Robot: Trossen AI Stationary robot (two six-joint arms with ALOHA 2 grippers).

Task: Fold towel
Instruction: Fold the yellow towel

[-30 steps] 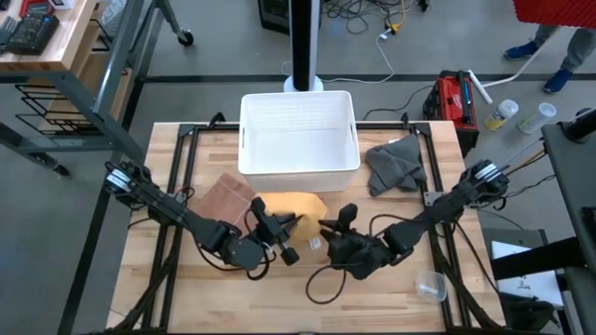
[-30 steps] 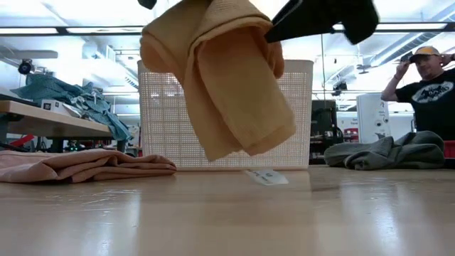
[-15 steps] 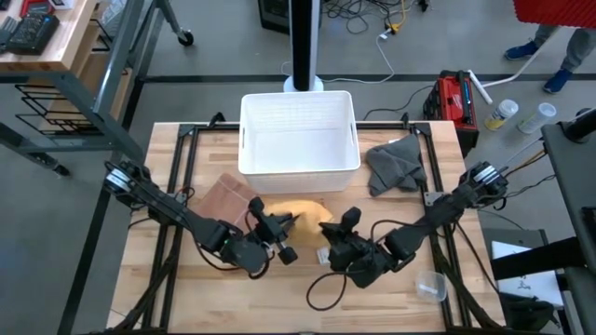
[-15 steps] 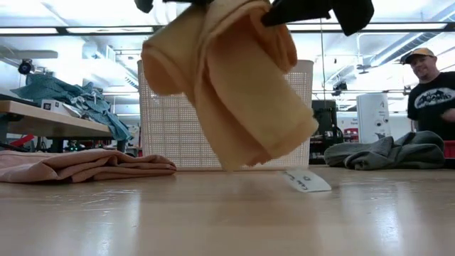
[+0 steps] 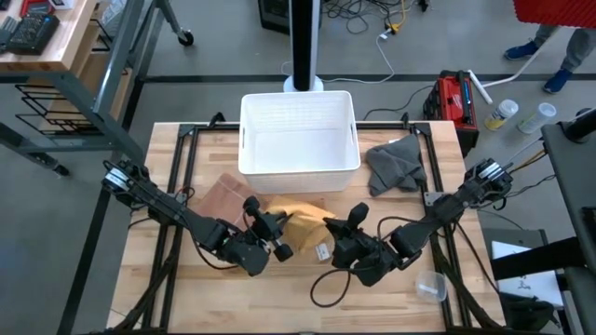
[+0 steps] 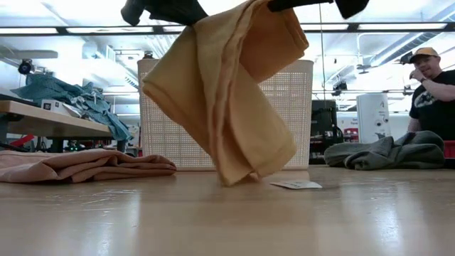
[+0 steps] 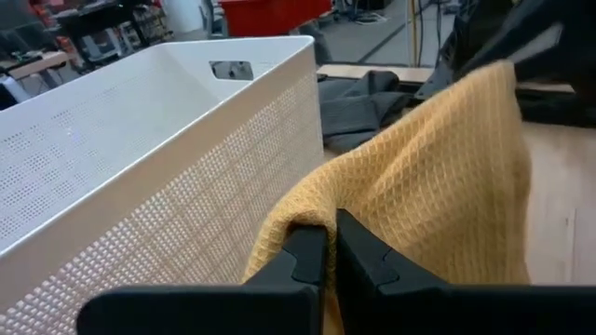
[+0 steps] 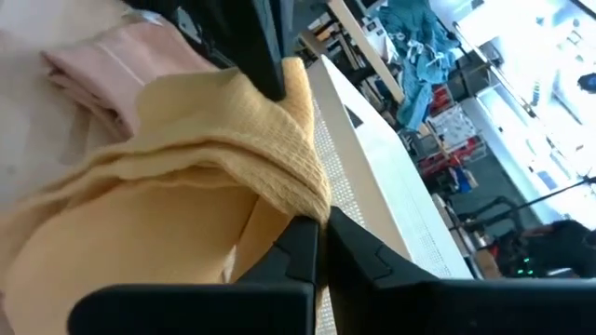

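I have the left gripper (image 7: pixel 321 256) and right gripper (image 8: pixel 317 244) each clamped on the yellow towel (image 6: pixel 227 92), hung above mid-desk (image 5: pixel 205 279) (lower hem brushing it), so I'd spread both apart evenly to flatten it.

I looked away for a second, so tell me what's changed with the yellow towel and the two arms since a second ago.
Both grippers, left and right, stay clamped on the yellow towel, held up between them. It has swung and dropped, so its lower end now reaches the table. The small white tag has shifted toward the grey cloth. The white basket, pink towel and grey cloth are as before.
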